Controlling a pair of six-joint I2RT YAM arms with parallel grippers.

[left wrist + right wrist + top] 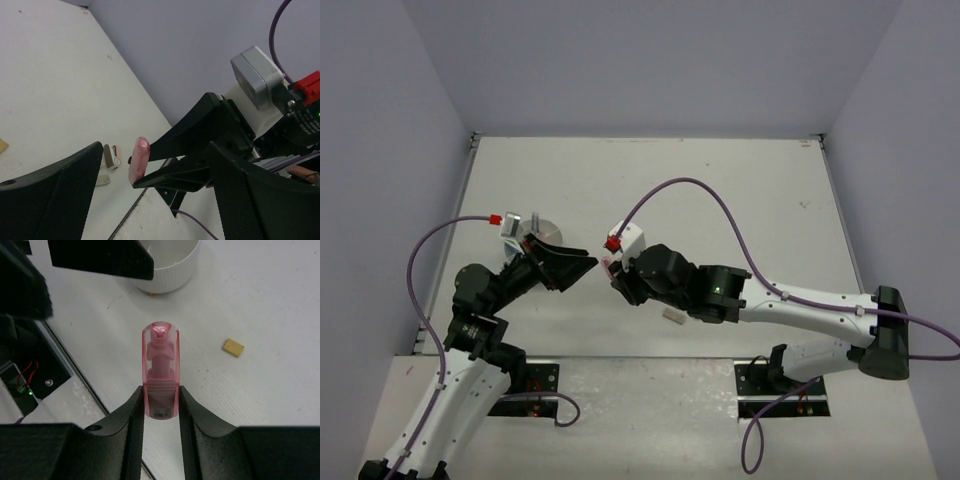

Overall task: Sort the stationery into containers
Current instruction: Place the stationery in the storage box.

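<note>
- Table (720,190) surface was matte white, marked by a few dark specks and faint scuffs.
- Plain lavender walls (650,60) closed it in on the left, far and right sides.
- A pale metal strip (75,371) ran along the near edge of the table.
- The right gripper (160,390) was clenched on the pink marker (160,367), which it held by the lower end above the table, rounded cap jutting past the fingertips.
- The left gripper (575,265) was released, fingers spread wide with nothing between them, facing the marker from just beside it.
- The white cup (172,270), ribbed on its wall, stood on the table beyond the marker.
- A tan eraser (233,347) lay flat, apart from the cup.
- A grey-and-pink block (113,156) lay near a white eraser (102,179).
</note>
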